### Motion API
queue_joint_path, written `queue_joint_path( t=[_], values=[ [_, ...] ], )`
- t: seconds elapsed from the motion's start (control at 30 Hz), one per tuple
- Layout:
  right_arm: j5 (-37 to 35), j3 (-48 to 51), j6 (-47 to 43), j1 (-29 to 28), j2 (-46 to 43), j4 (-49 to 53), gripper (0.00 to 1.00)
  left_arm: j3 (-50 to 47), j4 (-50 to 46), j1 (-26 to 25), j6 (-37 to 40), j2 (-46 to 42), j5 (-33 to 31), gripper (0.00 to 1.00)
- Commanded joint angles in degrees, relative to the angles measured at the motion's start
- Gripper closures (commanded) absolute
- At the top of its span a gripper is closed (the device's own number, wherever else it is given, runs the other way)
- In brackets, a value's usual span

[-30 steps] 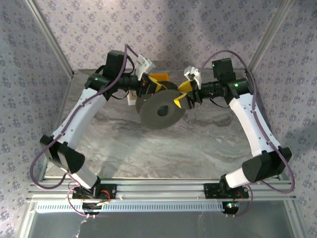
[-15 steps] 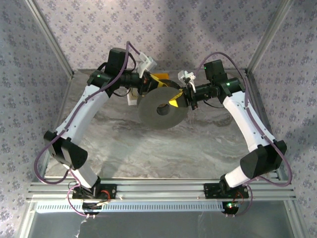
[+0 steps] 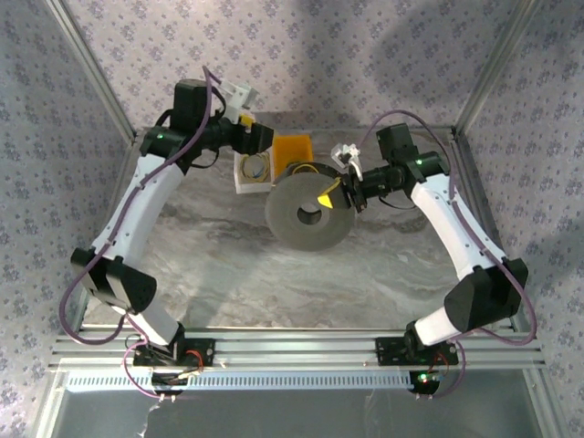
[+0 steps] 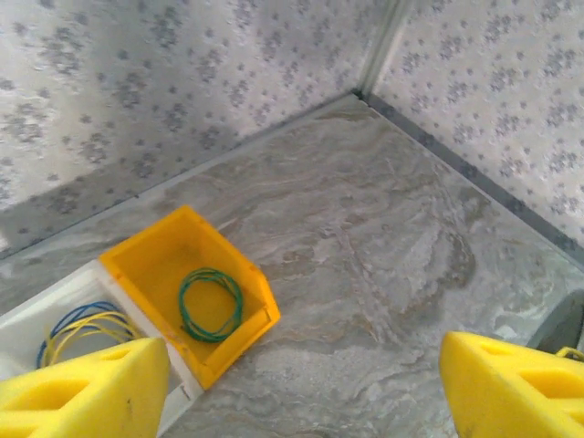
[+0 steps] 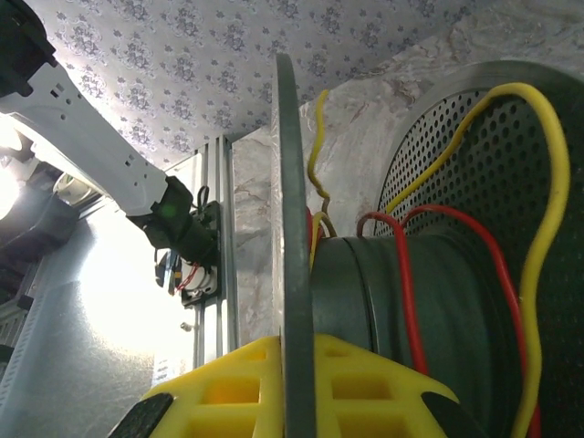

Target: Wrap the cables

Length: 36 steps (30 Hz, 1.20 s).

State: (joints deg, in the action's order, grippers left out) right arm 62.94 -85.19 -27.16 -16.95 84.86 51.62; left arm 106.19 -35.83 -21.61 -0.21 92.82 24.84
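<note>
The weakest point is the hold on the spool (image 3: pixel 308 217): the right jaws pinch just the thin edge of its near disc, with a yellow pad (image 5: pixel 228 392) on each side of that edge. A heavy reel gripped that far from its middle could twist in the pads or slip out and roll across the tabletop (image 4: pixel 383 237). On the drum a yellow cable (image 5: pixel 538 228) bulges out in a slack loop over a red cable (image 5: pixel 406 283). A jolt or a turn the wrong way could let that loop spring over the disc and undo the winding. The left jaws are spread wide with nothing between the pads (image 4: pixel 82 388), high above the yellow bin (image 4: pixel 155 260). A green cable (image 4: pixel 212 304) lies coiled flat on its floor. A flat, thin coil is hard to pinch, and a descent off centre could shove the light bin or catch its wall. Beside it, the white bin (image 4: pixel 20 339) holds blue and yellow cables (image 4: pixel 78 330) lying across each other, so a grab there might lift both. That bin is partly cut off by the left pad. The cable ends cannot be traced on the drum. I cannot tell whether the spool rests on the tabletop or hangs clear.
</note>
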Motion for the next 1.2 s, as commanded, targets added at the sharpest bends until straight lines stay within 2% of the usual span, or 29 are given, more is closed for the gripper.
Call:
queue_joint_path(
  t=[0.0,0.13,0.2,0.27,0.5,0.7,0.87,1.17],
  values=[
    [2.0,0.6,3.2,0.2,-2.0,-1.8,1.0,-1.2,0.2,0.6,-0.2,-4.1,-6.0,0.17],
    [4.5,3.7,9.3,0.2,1.6,-4.6,1.0,-9.4,0.3,0.6,-1.3,-8.2,-19.5,0.09],
    [4.6,7.2,14.9,-0.6,3.6,-10.1,1.0,-15.4,0.8,0.9,-2.5,-11.0,-26.9,0.03],
    [3.5,9.0,18.0,-1.0,5.8,-12.2,1.0,-21.0,1.0,2.0,-4.8,-13.5,-30.0,0.0],
    [1.6,8.2,17.2,-1.2,15.1,-10.3,1.0,-37.4,1.4,6.5,-11.8,-23.2,-34.8,0.0],
    [1.0,5.6,15.7,-2.0,24.1,-10.0,1.0,-47.7,2.5,8.5,-13.1,-30.2,-36.5,0.0],
    [-1.5,3.9,16.5,-2.6,28.5,-10.8,1.0,-51.9,3.1,10.6,-13.3,-33.5,-35.0,0.0],
    [-12.8,3.4,21.7,-4.2,33.0,-15.5,1.0,-53.4,4.6,11.3,-13.8,-33.8,-33.9,0.0]
  ],
)
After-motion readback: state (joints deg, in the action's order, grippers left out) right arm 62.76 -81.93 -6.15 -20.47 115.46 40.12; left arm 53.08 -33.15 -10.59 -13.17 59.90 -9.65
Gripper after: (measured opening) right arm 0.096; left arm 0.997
